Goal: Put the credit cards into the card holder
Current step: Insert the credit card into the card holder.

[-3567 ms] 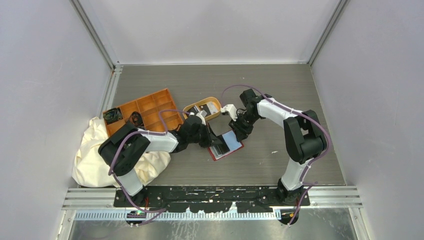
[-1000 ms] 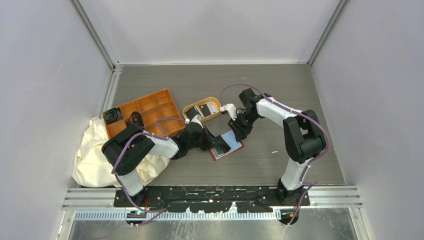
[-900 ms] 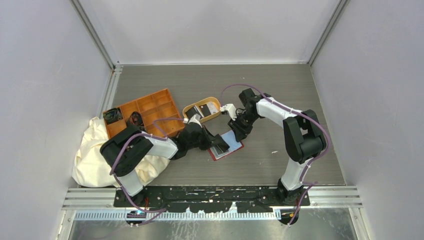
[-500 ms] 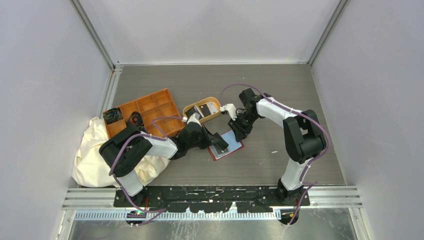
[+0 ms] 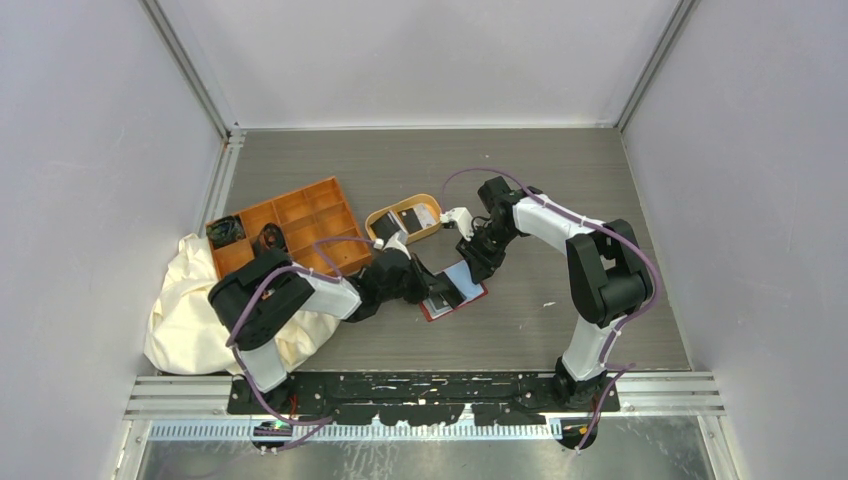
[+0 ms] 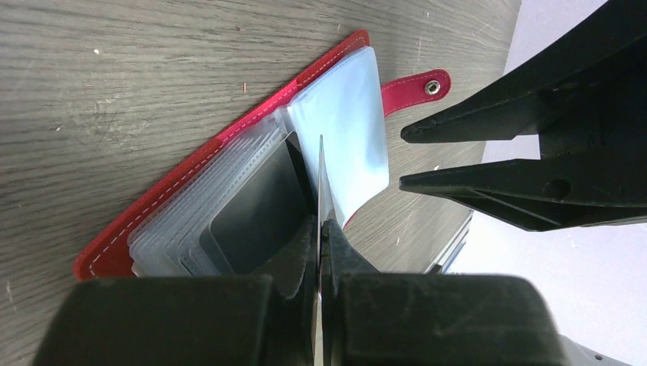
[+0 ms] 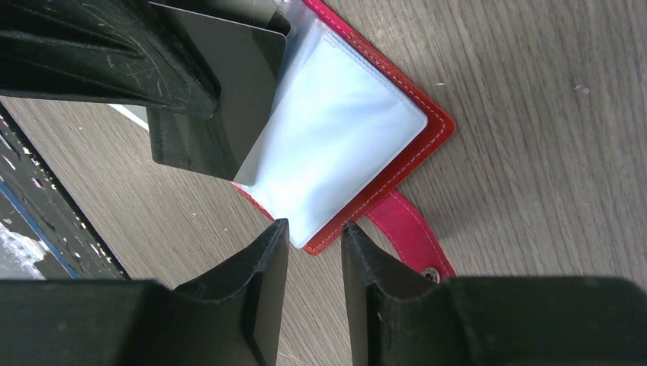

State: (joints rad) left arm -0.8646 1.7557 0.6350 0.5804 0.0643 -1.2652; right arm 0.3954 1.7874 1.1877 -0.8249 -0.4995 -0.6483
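Seen from above, my two arms meet over an open red card holder [image 6: 107, 255] lying flat on the grey wood-grain bench [image 5: 650, 180], just right of the frame's centre. My left jaws are clamped shut on a dark card [image 7: 221, 99]. From my left wrist the card shows edge-on as a thin pale line up the middle of the frame, with its far edge at the fold where a clear sleeve [image 7: 336, 152] lifts off the stack beneath. My right jaws stand partly apart with nothing between them, at the bottom of the right wrist frame, beside the snap tab [image 7: 408, 229]. Whether they press on the cover I cannot tell from this angle. A tan oval dish [image 5: 404, 205] sits above and left of the holder.

The step in hand, as I judge it, is sliding this card into a sleeve pocket. To do it well I should keep the leading edge low and square to the pocket mouth. I should push slowly along the sleeve and let go only once most of the card is seated. My right jaws could steady the cover so the holder does not skate. A skewed corner would likely snag the thin plastic.
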